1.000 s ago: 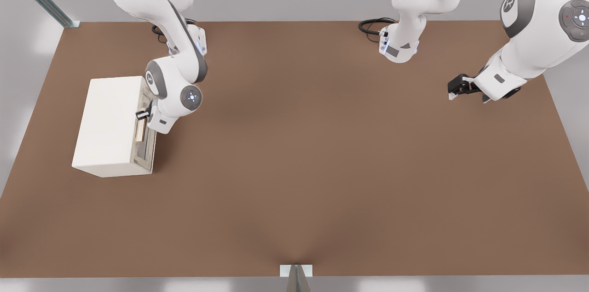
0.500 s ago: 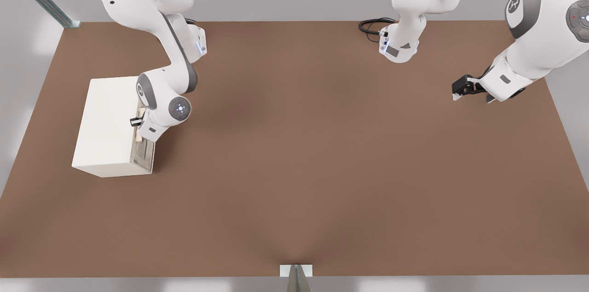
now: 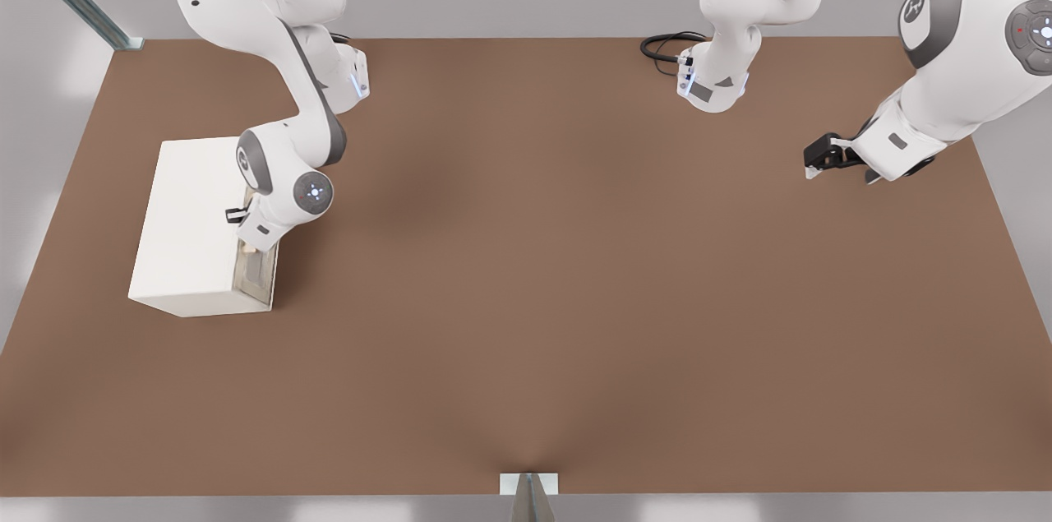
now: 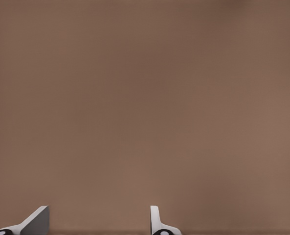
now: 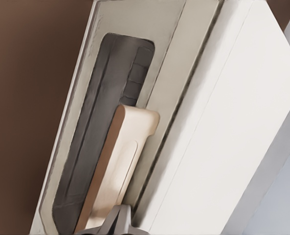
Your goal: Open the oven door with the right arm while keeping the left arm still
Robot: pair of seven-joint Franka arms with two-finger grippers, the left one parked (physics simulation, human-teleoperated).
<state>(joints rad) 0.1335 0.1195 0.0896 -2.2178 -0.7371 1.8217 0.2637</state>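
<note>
Oven door: I see the cream-framed oven door with dark window (image 3: 261,274) closed, at the tabletop's 9 o'clock.
Handle: tan bar handle (image 5: 116,172), long axis along the door's top edge.
Gripper: black two-finger gripper (image 3: 237,215) directly at the handle; I cannot tell whether it grips.

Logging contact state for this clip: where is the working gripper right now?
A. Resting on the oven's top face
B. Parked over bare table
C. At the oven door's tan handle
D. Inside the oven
C: the gripper sits at the handle on the shut oven door.
</note>
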